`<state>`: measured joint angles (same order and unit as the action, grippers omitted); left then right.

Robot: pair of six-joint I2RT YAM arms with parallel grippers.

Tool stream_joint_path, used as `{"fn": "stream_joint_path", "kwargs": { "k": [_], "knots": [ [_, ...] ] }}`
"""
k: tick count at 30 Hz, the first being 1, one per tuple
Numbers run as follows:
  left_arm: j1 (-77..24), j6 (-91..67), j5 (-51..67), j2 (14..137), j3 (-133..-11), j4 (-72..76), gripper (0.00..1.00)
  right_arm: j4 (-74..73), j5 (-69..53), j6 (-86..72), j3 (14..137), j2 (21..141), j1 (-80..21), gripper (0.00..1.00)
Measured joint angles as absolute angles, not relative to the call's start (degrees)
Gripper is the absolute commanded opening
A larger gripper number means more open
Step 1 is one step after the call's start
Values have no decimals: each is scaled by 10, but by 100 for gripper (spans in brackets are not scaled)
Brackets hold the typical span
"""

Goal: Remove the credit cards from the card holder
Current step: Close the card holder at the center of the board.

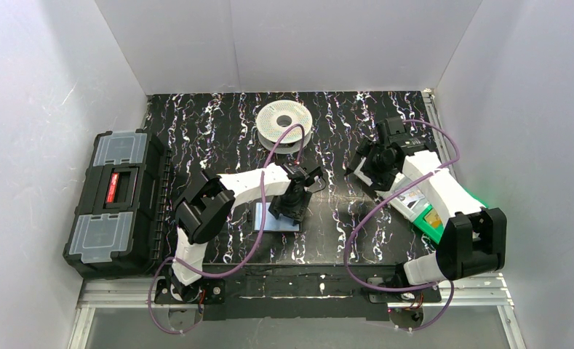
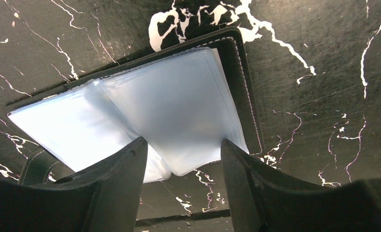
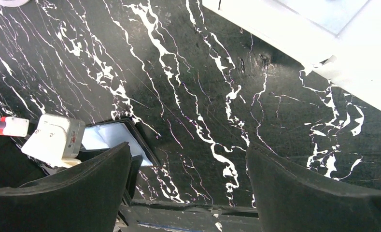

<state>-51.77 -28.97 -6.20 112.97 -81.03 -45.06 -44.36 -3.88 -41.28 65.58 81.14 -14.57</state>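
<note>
Far L: big black plastic toolbox. Centre-front: small flat black folding card holder. Lies open on marbled black tabletop, clear bluish sleeves up (cards not discernible). L gripper directly above, jaws partway apart, straddling sleeve corner. R gripper further right over tabletop, spread wide, gripping nothing.

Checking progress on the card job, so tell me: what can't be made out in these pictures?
- Left wrist view: whether any cards remain in the card holder's cloudy sleeves; the left gripper hides their near edge.
- Top view: the holder lies mostly under that gripper.
- Right wrist view: the holder shows in part, behind the left arm's wrist camera.
</note>
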Motion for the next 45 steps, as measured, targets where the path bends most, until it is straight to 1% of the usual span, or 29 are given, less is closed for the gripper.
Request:
{"fn": "stream_joint_path", "kwargs": {
  "k": [8,11,15,18,24,29,36,45],
  "knots": [
    [-512,-294,-52,1130,-804,-441,23,-430,-53,-413,631,812,-148,95],
    [-498,-296,-33,1124,-793,-433,15,-426,-63,-414,620,812,-148,95],
    [-474,-297,0,1111,-771,-414,8,-410,-81,-417,603,813,-152,94],
    [-455,-299,30,1101,-753,-396,4,-392,-102,-419,586,815,-161,93],
    [-412,-301,116,1081,-707,-348,2,-321,-183,-435,546,855,-211,87],
    [-394,-302,151,1077,-692,-330,0,-267,-230,-455,537,900,-257,77],
    [-384,-303,172,1072,-679,-315,0,-195,-281,-481,535,955,-295,76],
    [-380,-303,183,1069,-671,-305,0,-127,-326,-511,535,1014,-316,77]
  ]
}}
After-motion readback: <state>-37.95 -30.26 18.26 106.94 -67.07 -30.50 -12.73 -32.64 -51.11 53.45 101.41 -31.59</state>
